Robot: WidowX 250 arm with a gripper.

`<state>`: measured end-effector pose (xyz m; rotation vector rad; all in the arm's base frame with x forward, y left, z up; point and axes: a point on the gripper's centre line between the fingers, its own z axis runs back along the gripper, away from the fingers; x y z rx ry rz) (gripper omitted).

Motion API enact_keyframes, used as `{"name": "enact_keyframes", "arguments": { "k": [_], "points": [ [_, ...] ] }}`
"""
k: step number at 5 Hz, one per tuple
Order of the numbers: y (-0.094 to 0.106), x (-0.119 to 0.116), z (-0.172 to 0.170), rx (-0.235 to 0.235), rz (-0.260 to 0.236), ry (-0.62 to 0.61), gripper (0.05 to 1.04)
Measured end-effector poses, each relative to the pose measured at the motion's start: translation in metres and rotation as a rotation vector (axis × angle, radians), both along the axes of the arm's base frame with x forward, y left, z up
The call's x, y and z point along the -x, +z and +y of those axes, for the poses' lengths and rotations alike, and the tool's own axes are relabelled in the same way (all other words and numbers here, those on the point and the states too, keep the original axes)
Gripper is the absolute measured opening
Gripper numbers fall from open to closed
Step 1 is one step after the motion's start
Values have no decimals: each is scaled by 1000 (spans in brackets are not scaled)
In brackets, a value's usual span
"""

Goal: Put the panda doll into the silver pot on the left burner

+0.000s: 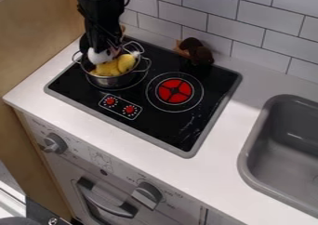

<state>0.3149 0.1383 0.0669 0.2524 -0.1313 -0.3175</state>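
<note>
The black gripper (107, 46) hangs over the pot at the upper left of the view; whether it is open, closed or gripping something, I cannot tell. Right under it, at the pot's mouth, is the panda doll (101, 56), its white part showing among the yellow toys; how far down it sits is hard to make out.

Close to the gripper, looped wire handles (146, 65) stick out around the pot's rim. To its left rises a wooden panel (37, 38), and behind it is a tiled wall (248, 19). Right of it, near the back edge of the black stovetop (155, 131), stands a brown toy (201, 56), apart from the pot. Lower right of it is the right burner (175, 90), with a red centre; below it in the view are two red knobs (110, 101). Farther right, set into the white counter (229, 182), is a grey sink (247, 161). Well below, the cabinet front has grey dials (147, 195) and an oven handle (105, 201).

Beneath the gripper, the silver pot (110, 82) sits on the left burner, holding yellow toys (107, 69), with a small white piece (135, 54) at their right.

Small print marks the cabinet front around the dials.
</note>
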Motion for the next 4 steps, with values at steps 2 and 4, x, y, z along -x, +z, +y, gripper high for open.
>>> {"name": "enact_keyframes", "arguments": {
  "k": [2, 4],
  "points": [
    [-4, 0, -3, -7, -8, 3, 229],
    [-5, 3, -11, -10, 28, 19, 788]
  ]
}}
